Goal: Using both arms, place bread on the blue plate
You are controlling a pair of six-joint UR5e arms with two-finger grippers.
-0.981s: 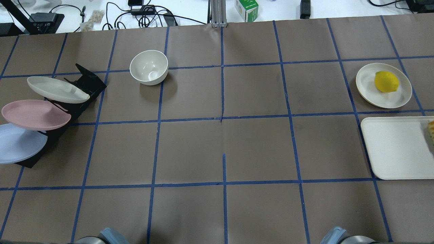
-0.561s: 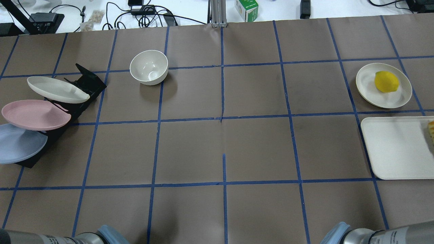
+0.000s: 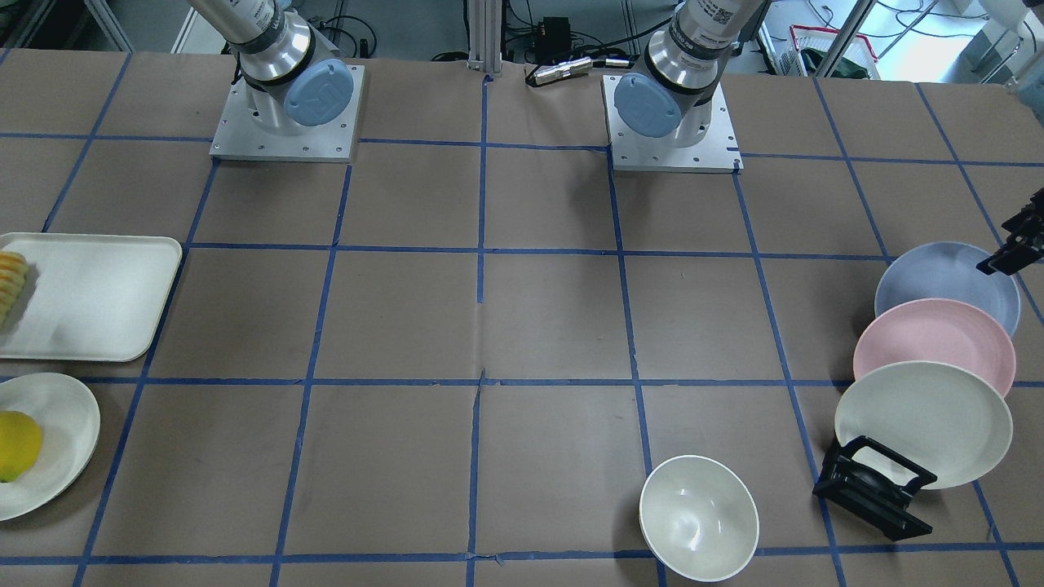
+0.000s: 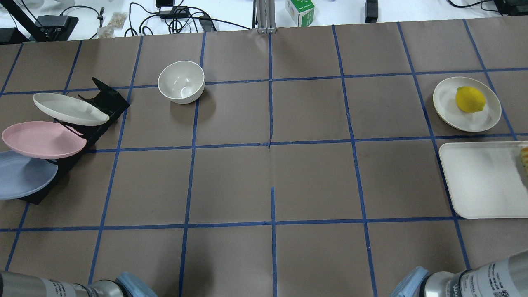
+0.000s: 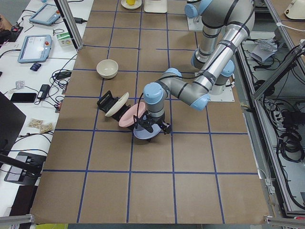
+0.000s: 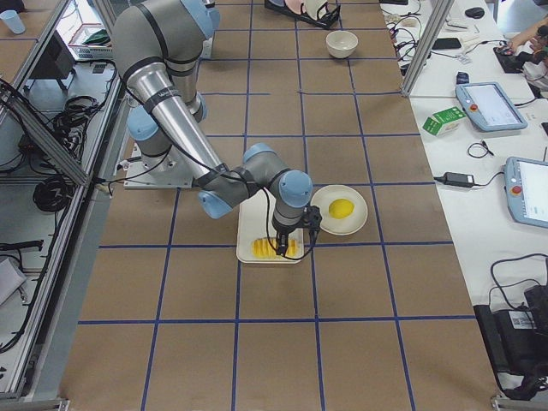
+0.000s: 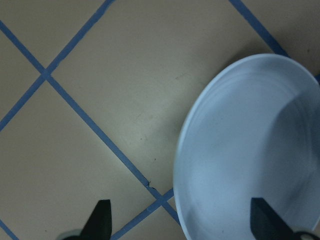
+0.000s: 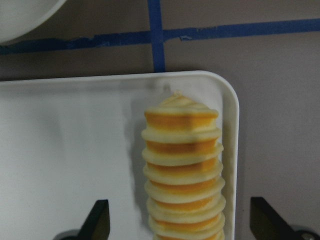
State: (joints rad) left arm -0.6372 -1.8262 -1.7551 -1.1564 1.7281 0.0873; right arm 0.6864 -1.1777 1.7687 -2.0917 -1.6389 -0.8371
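Observation:
The bread (image 8: 182, 170), a ridged yellow and orange-brown loaf, lies along the edge of a white tray (image 8: 65, 160); it also shows in the overhead view (image 4: 524, 159). My right gripper (image 8: 181, 220) is open above it, with one finger on each side of the loaf. The blue plate (image 7: 250, 150) leans in the nearest slot of a black rack (image 4: 107, 101) at the table's left (image 4: 20, 175). My left gripper (image 7: 182, 220) is open over the plate's rim, with one finger over the plate and the other over the table.
A pink plate (image 4: 41, 139) and a cream plate (image 4: 70, 109) stand in the same rack behind the blue one. A white bowl (image 4: 181, 81) sits at mid-left. A yellow fruit (image 4: 470, 99) lies on a cream plate (image 4: 447, 103) beyond the tray.
Both arms' grey links have swung into the bottom corners of the overhead view. The blue plate looks more shaded. Plates, bowl, tray and bread have not moved.

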